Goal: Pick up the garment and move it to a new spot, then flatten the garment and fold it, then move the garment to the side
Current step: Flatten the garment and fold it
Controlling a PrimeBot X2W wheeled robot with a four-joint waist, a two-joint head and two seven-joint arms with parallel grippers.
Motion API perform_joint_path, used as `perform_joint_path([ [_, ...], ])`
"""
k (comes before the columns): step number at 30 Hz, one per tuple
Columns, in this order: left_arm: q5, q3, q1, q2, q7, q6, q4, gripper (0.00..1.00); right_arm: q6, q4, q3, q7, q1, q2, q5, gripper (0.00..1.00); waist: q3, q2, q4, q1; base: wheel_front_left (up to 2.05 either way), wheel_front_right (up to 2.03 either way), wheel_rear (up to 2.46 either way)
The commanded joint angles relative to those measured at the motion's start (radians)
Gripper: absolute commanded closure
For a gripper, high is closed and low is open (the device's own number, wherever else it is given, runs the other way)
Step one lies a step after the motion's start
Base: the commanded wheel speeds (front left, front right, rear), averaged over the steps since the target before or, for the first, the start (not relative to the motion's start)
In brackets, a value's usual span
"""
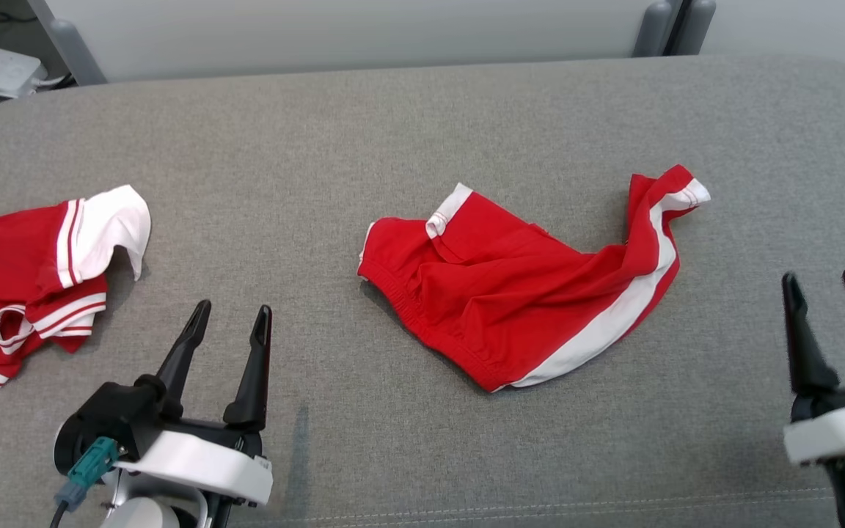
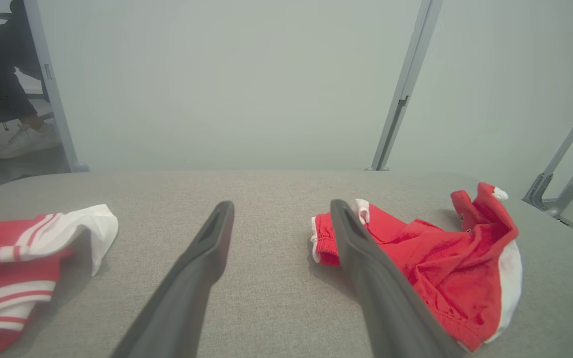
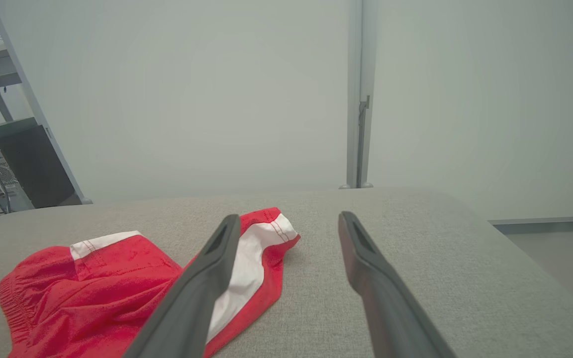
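Note:
The garment [image 1: 518,286] is a pair of red shorts with white side stripes, lying crumpled in the middle of the grey table; it also shows as the shorts [image 2: 440,263] and the shorts [image 3: 97,288] in the wrist views. My left gripper [image 1: 232,323] stands open at the lower left, apart from the garment, fingers pointing away from me. At the lower right my right gripper [image 1: 826,290] is open too, a short way right of the garment's striped leg. Nothing sits between either pair of fingers [image 2: 202,268], [image 3: 366,268].
A second red and white garment [image 1: 34,271] lies bunched at the table's left edge, close to my left gripper. The grey padded table [image 1: 422,125] ends at a pale partition wall behind. A person's leg and shoe [image 2: 23,139] show beyond the partition on the left.

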Motion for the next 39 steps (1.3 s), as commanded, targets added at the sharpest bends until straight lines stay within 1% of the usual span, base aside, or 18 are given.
perform_joint_path([
  [1,0.003,0.037,-0.006,0.026,0.000,0.014,-0.025,0.00,0.004,-0.054,0.000,-0.013,0.041,0.010,-0.043,0.00,-0.021,0.0000,-0.003,0.0000,0.00,0.00,0.00],
  [2,-0.004,0.038,0.019,0.022,0.001,0.026,-0.024,0.00,0.004,-0.079,-0.013,-0.013,0.102,0.052,-0.090,0.00,-0.043,0.0000,-0.002,0.0000,0.00,0.00,0.00],
  [5,-0.008,0.036,0.041,0.024,0.003,0.033,-0.027,0.00,0.004,-0.092,-0.020,-0.013,0.138,0.083,-0.114,0.00,-0.061,0.0000,0.000,0.0000,0.00,0.00,0.00],
  [8,-0.010,0.033,0.052,0.027,0.010,0.037,-0.032,0.00,0.004,-0.096,-0.028,-0.013,0.158,0.097,-0.125,0.00,-0.074,0.0000,0.004,0.0000,0.00,0.00,0.00],
  [16,-0.013,0.026,0.049,0.037,0.027,0.033,-0.046,0.00,0.004,-0.102,-0.032,-0.013,0.169,0.107,-0.131,0.00,-0.079,0.0000,0.012,0.0000,0.00,0.00,0.00],
  [22,-0.009,0.016,0.046,0.038,0.032,0.036,-0.056,0.00,0.004,-0.102,-0.030,-0.013,0.160,0.103,-0.130,0.00,-0.071,0.0000,0.010,0.0000,0.00,0.00,0.00],
  [25,-0.006,0.002,0.040,0.037,0.042,0.030,-0.061,0.00,0.004,-0.102,-0.032,-0.013,0.155,0.101,-0.132,0.00,-0.066,0.0000,0.009,0.0000,0.00,0.00,0.00],
  [27,-0.004,-0.029,0.032,0.030,0.061,0.012,-0.064,0.00,0.004,-0.100,-0.036,-0.013,0.153,0.100,-0.133,0.00,-0.062,0.0000,0.010,0.0000,0.00,0.00,0.00],
  [28,0.000,-0.087,0.017,0.012,0.094,-0.025,-0.064,0.00,0.004,-0.098,-0.038,-0.013,0.150,0.098,-0.134,0.00,-0.054,0.0000,0.011,0.0000,0.00,0.00,0.00],
  [31,0.005,-0.188,-0.016,-0.035,0.144,-0.089,-0.046,0.00,0.004,-0.098,-0.039,-0.013,0.138,0.097,-0.137,0.00,-0.036,0.0000,0.009,0.0000,0.00,0.00,0.00],
  [34,0.002,-0.274,-0.058,-0.091,0.192,-0.152,0.003,0.00,0.004,-0.102,-0.035,-0.013,0.121,0.095,-0.138,0.00,-0.013,0.0000,0.002,0.0000,0.00,0.00,0.00],
  [37,-0.016,-0.323,-0.108,-0.145,0.220,-0.209,0.085,0.00,0.004,-0.106,-0.028,-0.013,0.101,0.092,-0.139,0.00,0.016,0.0000,-0.014,0.0000,0.00,0.00,0.00],
  [39,-0.031,-0.333,-0.143,-0.178,0.226,-0.236,0.150,0.00,0.004,-0.104,-0.025,-0.012,0.091,0.092,-0.147,0.00,0.036,0.0000,-0.030,0.0000,0.00,0.00,0.00],
])
